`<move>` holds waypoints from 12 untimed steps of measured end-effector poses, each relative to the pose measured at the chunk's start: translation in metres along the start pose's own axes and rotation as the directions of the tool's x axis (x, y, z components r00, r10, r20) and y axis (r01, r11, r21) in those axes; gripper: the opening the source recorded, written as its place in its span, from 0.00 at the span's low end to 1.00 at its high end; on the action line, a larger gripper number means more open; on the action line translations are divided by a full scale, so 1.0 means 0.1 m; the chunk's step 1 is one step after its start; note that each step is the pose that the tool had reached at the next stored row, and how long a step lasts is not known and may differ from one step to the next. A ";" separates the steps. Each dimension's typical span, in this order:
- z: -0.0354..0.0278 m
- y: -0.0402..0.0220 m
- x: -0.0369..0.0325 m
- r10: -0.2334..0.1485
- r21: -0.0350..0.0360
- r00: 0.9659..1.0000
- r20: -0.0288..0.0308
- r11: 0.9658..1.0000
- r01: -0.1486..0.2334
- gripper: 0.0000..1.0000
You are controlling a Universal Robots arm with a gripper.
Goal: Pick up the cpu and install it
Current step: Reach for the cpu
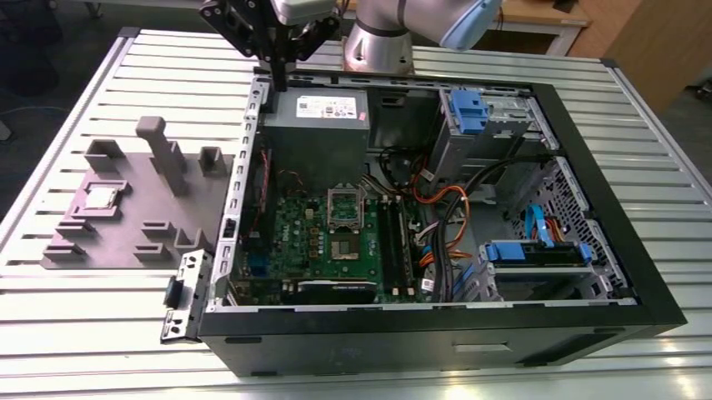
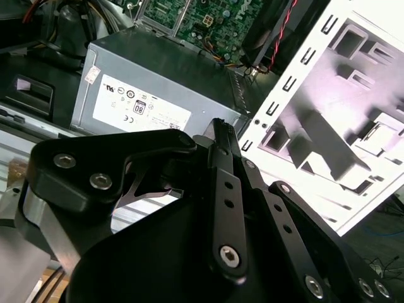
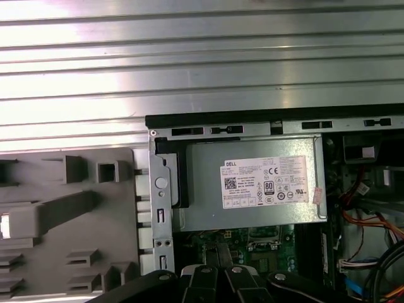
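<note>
Lying flat in a square recess of the grey fixture plate (image 1: 139, 208), the cpu (image 1: 102, 197) is found on the slatted table (image 1: 89, 325), at the exterior view's left of the open computer case (image 1: 445, 350). The tool (image 1: 278, 81) is seen well apart from it, poised over the case's far edge, just above the grey power supply (image 1: 317, 125). In the second wrist view its fingers (image 2: 221, 164) are clenched together, with nothing held between them.
</note>
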State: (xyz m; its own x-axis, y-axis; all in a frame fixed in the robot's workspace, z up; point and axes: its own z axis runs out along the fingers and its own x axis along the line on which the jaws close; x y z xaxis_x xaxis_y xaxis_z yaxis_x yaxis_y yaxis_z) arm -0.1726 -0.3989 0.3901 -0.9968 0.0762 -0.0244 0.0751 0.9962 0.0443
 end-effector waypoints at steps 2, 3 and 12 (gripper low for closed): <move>0.000 -0.001 0.011 0.000 0.000 1.000 0.000 1.000 0.000 0.11; 0.000 -0.001 0.016 0.000 0.000 1.000 0.000 1.000 0.000 0.11; 0.003 -0.005 0.064 0.000 0.000 1.000 0.000 1.000 0.000 0.11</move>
State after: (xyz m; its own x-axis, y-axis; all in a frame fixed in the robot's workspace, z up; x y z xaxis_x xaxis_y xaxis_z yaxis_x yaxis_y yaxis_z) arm -0.1790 -0.3989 0.3896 -0.9968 0.0762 -0.0244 0.0751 0.9962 0.0443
